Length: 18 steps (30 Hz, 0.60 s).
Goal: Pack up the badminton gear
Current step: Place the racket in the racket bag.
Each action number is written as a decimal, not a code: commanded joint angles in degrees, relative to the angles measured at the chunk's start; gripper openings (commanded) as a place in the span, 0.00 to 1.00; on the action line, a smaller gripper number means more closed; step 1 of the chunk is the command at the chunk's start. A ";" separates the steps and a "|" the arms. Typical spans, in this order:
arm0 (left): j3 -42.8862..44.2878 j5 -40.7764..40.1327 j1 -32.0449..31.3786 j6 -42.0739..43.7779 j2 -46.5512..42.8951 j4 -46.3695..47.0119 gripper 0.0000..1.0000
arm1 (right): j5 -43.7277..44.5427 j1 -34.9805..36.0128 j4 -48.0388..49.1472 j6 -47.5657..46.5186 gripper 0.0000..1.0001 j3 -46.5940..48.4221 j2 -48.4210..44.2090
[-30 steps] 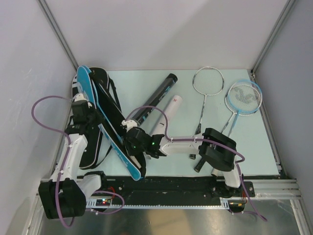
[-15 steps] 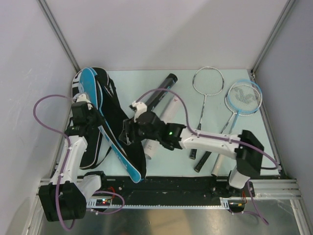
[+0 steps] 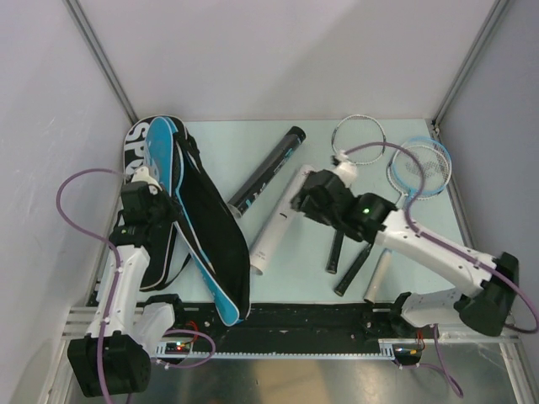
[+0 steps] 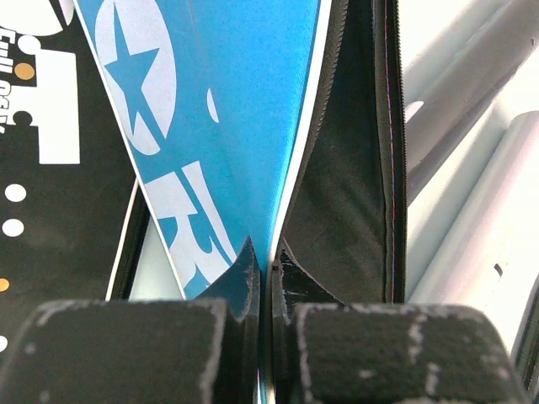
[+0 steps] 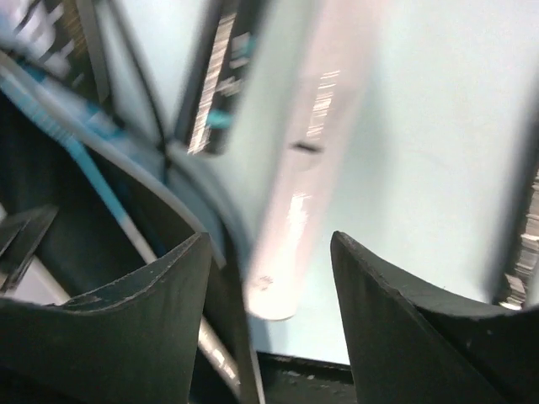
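Blue cover [image 3: 160, 147] leans on the black cover [image 3: 206, 236] at frame left, edge pinched in the left arm's shut jaws. Nothing looks packed: black tube [image 3: 268, 168], white tube [image 3: 271, 236], silver racket [image 3: 364, 124], blue racket [image 3: 425, 164] lie loose on the tabletop [image 3: 295, 278], the right arm's jaws wide and empty above. Shuttlecocks unseen; racket handles partly hidden.

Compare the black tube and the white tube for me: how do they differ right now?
The black tube is dark with teal print; the white tube is pale. The black tube lies farther back; the white tube lies nearer, its far part under the open right gripper. Both lie flat, slanted the same way, side by side.
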 commanded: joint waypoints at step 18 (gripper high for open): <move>-0.83 3.67 0.32 0.48 -4.32 3.71 0.00 | -3.17 -39.58 -11.68 -11.38 0.63 -29.61 -12.85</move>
